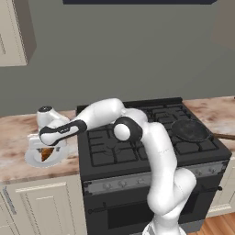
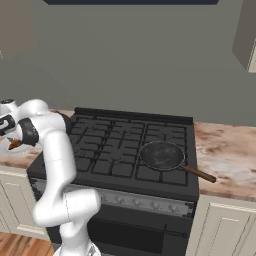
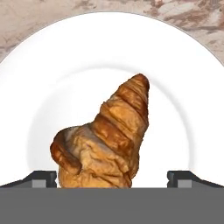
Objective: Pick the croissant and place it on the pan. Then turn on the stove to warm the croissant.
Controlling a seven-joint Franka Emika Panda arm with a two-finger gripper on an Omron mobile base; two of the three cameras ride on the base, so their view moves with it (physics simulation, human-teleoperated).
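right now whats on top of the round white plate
A small golden-brown wedge-shaped croissant lies on the round white plate, which rests on the marbled counter. The open gripper stands astride its wide end. The croissant hides the patch of plate beneath it.

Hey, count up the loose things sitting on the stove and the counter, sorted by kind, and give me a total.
Croissant: 1
Plate: 1
Pan: 1
Total: 3
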